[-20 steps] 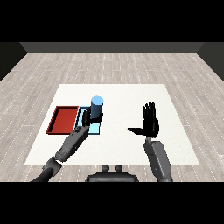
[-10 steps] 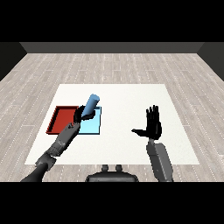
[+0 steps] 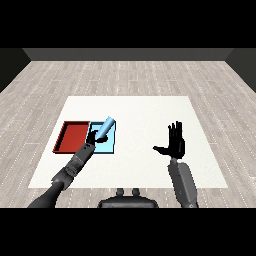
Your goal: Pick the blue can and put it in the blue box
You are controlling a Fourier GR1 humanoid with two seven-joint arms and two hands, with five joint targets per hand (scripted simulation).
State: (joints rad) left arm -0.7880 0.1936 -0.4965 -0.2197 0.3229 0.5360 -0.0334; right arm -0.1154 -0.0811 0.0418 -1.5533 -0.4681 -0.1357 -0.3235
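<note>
My left hand (image 3: 93, 137) is curled round the lower end of the blue can (image 3: 105, 128), which leans to the right over the light blue tray (image 3: 108, 146). The can's base is hidden by the hand, so I cannot tell whether it touches the tray floor. The red tray (image 3: 73, 137) lies directly left of the blue one with nothing in it. My right hand (image 3: 174, 143) is held up over the right half of the table, fingers straight and thumb spread, holding nothing.
The white table (image 3: 140, 112) stretches around both trays, with a grey wood-plank floor beyond its edges. My left forearm (image 3: 70, 169) crosses the table's front left; the right forearm (image 3: 182, 182) rises from the front right.
The left hand has carried the can lower and tilted it further right over the blue tray. The right hand has drifted slightly nearer and stays open.
</note>
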